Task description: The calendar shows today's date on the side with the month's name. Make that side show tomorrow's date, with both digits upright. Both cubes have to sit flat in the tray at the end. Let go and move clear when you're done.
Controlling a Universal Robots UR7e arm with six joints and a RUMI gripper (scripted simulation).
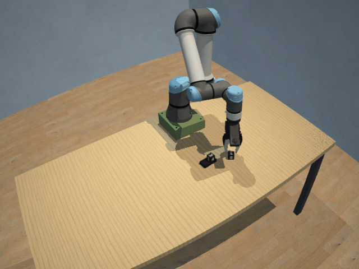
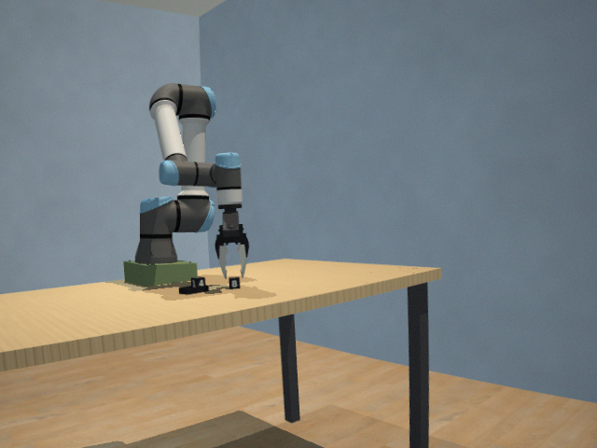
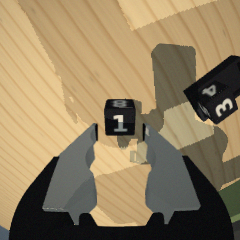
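Note:
A black tray [image 1: 204, 163] [image 2: 188, 290] lies on the table and holds one black digit cube [image 1: 211, 157] [image 2: 198, 283] [image 3: 216, 96]. That cube shows a 4 and a 3 in the wrist view. The second black cube [image 1: 230, 155] [image 2: 233, 283] [image 3: 120, 117] stands on the bare table to the right of the tray, apart from it. It has a 1 on top and an 8 on its side. My gripper [image 1: 231, 151] [image 2: 233, 274] [image 3: 120, 124] points straight down just above this cube. Its fingers are partly open, one on each side, and do not touch it.
The arm's green base block [image 1: 182, 127] [image 2: 159, 272] stands just behind the tray. The table's right edge [image 1: 324, 147] is some way beyond the loose cube.

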